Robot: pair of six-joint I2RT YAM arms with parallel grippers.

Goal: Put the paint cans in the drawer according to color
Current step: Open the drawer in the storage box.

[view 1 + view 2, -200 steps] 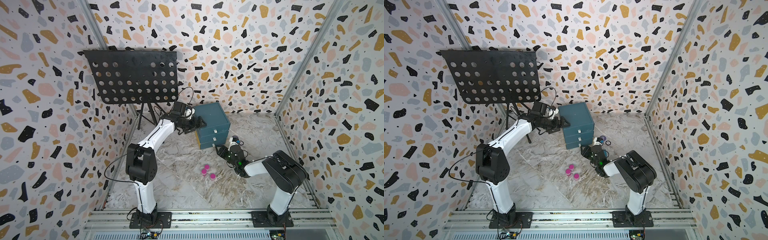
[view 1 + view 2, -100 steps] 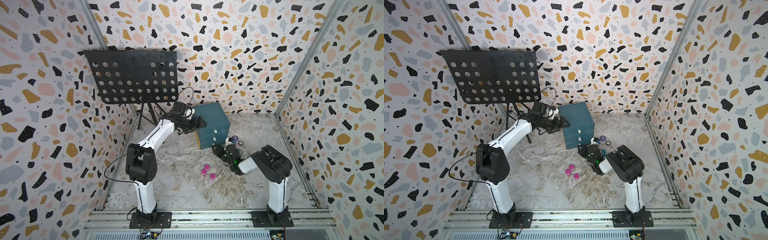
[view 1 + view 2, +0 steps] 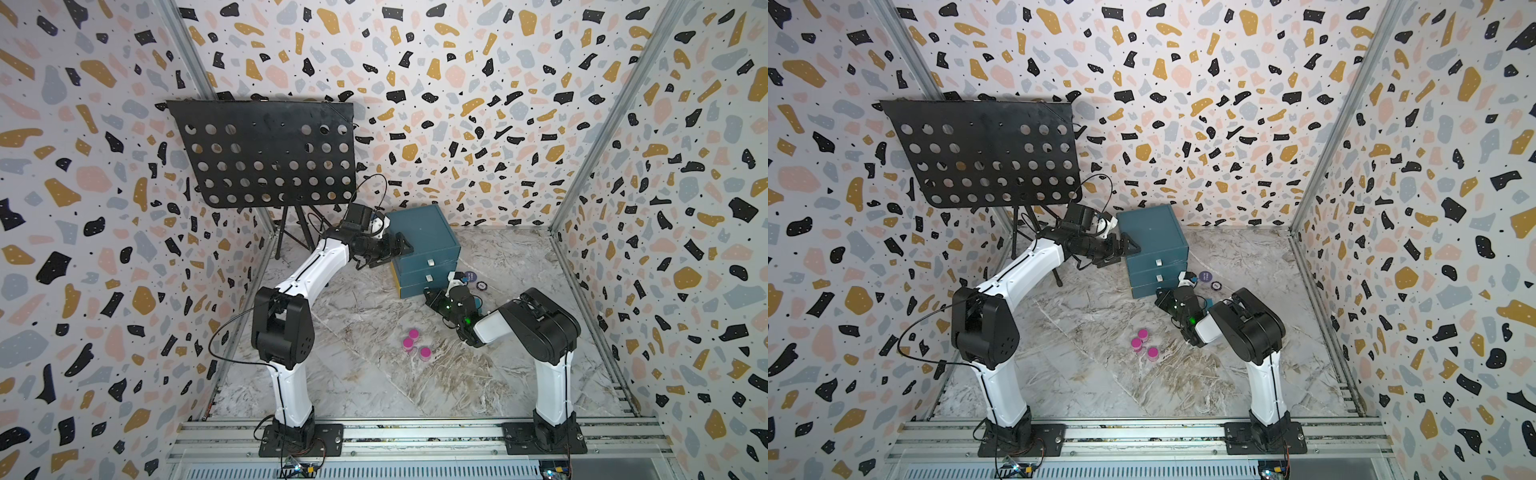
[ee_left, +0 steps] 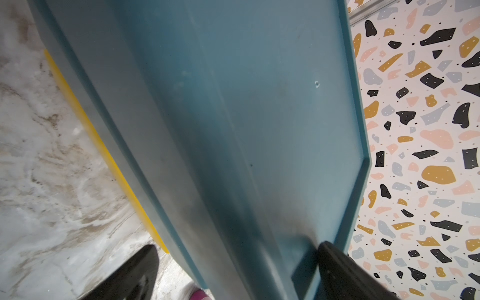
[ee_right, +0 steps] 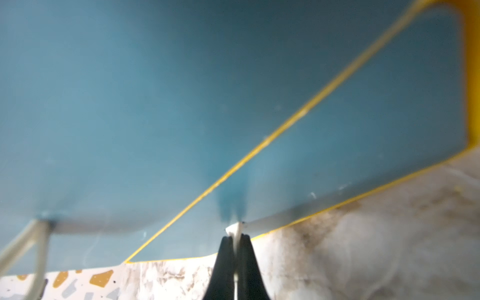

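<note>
The drawer (image 3: 424, 232) (image 3: 1150, 228) is a dark teal chest with three stacked fronts, all pushed in, standing at the back of the floor. My right gripper (image 3: 430, 293) (image 5: 235, 237) is shut on the thin white pull (image 5: 237, 228) of the bottom front. My left gripper (image 3: 399, 254) (image 4: 236, 246) is open. It straddles the chest's upper left edge, one finger on the top and one beside the wall. Three paint cans with magenta lids (image 3: 413, 333) (image 3: 408, 343) (image 3: 424, 353) stand clustered on the floor in front. No other cans show.
A black perforated music stand (image 3: 266, 158) rises at the back left, behind my left arm. A purple disc (image 3: 469, 275) and a small round ring (image 3: 482, 285) lie on the marble floor to the right of the chest. Patterned walls enclose three sides.
My right gripper has closed on the bottom front's white pull. The right arm's elbow has swung left toward the chest. The left arm and the magenta cans have not moved.
</note>
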